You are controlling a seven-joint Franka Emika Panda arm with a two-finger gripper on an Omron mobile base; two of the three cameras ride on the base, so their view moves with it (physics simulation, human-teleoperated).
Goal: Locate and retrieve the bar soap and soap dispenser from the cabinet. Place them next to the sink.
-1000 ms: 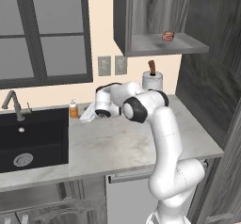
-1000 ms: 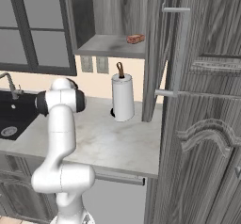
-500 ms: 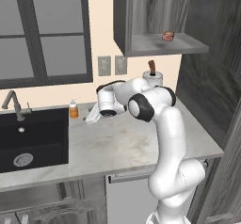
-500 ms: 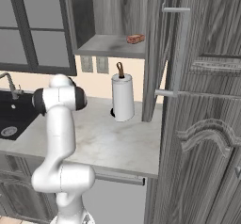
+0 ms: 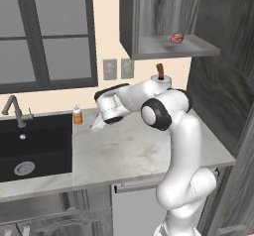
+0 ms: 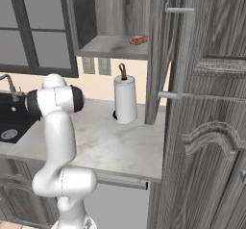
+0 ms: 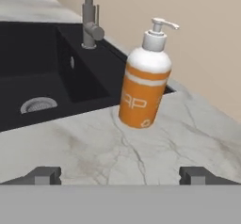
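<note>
The orange soap dispenser (image 7: 143, 93) with its white pump stands upright on the marble counter, right beside the black sink (image 7: 42, 72); it looks small at the basin's back right corner (image 5: 77, 116). My gripper (image 7: 120, 175) is open and empty, a short way back from the bottle, its fingertips (image 7: 44, 175) spread wide. From the left base, the gripper (image 5: 96, 126) hovers low over the counter just right of the dispenser. The reddish-pink bar soap (image 5: 177, 37) lies on the grey shelf of the open wall cabinet (image 5: 168, 49), and from the right base the soap (image 6: 138, 40) shows there too.
A grey faucet (image 7: 89, 16) rises behind the basin. A white paper-towel roll (image 6: 126, 100) stands on the counter under the cabinet. The cabinet's open door (image 6: 173, 55) and a tall wood-grain unit (image 6: 211, 127) close off the right side. Wall outlets (image 5: 118, 69) sit above the counter.
The gripper has drawn back a little to the right of the dispenser and the arm's elbow has swung right. The dispenser stays put by the sink.
</note>
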